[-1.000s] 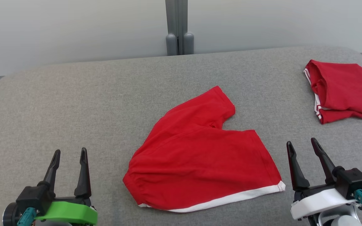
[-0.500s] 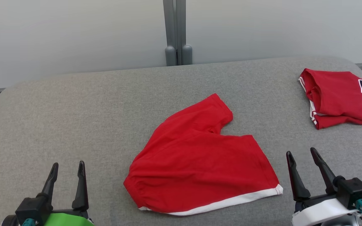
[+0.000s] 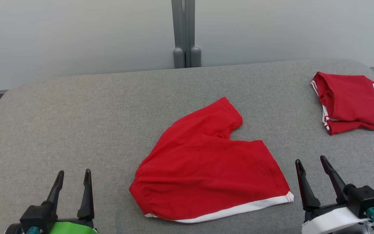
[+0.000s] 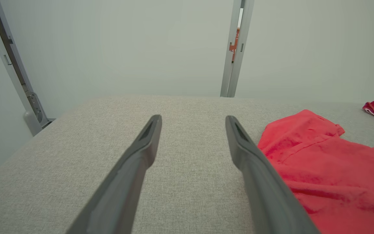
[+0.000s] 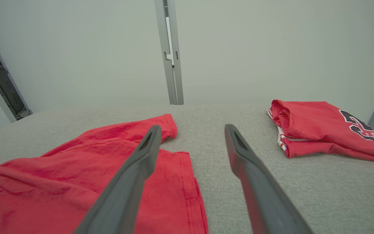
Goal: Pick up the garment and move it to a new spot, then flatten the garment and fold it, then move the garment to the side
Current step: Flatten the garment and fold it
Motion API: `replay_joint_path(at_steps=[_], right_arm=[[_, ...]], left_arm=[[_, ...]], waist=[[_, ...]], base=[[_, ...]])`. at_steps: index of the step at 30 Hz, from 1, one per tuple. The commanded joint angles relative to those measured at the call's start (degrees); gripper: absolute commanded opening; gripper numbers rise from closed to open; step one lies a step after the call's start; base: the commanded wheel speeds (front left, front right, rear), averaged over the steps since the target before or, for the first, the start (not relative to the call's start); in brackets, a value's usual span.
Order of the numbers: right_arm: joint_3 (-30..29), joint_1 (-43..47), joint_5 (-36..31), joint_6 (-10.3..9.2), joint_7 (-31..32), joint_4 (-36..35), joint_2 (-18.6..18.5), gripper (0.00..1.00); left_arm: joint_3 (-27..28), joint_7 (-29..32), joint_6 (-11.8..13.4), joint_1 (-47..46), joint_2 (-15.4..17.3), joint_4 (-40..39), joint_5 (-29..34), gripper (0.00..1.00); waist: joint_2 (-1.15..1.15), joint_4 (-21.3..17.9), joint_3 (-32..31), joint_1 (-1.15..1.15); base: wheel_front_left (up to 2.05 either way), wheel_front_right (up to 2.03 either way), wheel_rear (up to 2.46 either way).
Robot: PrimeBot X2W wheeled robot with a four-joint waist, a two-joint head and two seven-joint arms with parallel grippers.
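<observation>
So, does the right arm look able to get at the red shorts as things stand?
Probably yes. The right gripper stands open just beside the white-trimmed hem of the red shorts, with bare grey surface between them and nothing on top. The folded jersey lies apart, farther back.

soft matt red cloth shorts (image 3: 209, 169) lie on coarse grey woven upholstery (image 3: 86, 117).

Two red garments, two grippers, one grey surface (image 3: 76, 113).
One pair of shorts (image 3: 206, 169), one jersey (image 3: 352, 104); one left gripper (image 3: 74, 171), one right gripper (image 3: 310, 159).
</observation>
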Motion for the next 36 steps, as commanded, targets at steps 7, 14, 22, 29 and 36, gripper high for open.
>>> replay_joint_path(at_steps=[7,14,22,29,36], right_arm=[[-0.1,-0.3,-0.2,-0.10,-0.2,0.9,0.1,1.00],[-1.0,-1.9,-0.7,-0.10,-0.3,4.3,0.0,1.00],[-2.2,-3.7,-1.2,-0.10,-0.9,11.0,0.5,1.00],[-1.5,-6.1,-0.5,-0.11,-1.2,18.6,0.9,1.00],[-0.3,-8.9,0.5,-0.11,-1.2,25.2,1.4,1.00]], left_arm=[[-1.2,0.0,-0.3,0.6,-0.1,0.5,0.7,1.00],[-7.0,0.0,-0.4,1.3,-0.1,3.9,1.0,1.00],[-17.4,0.0,-0.4,0.9,1.0,8.9,-1.2,1.00],[-23.0,0.0,-0.4,-1.8,2.1,13.7,-3.4,1.00],[-26.9,0.0,-0.4,-5.8,2.3,18.3,-4.9,1.00]], waist=[[0.00,0.2,0.3,0.00],[0.00,0.4,1.0,0.00],[0.00,0.7,2.7,0.00],[0.00,0.4,4.2,0.00],[0.00,0.6,5.8,0.00]], base=[[0.00,0.00,0.00],[0.00,0.00,0.00],[0.00,0.00,0.00],[0.00,0.00,0.00],[0.00,0.00,0.00]])
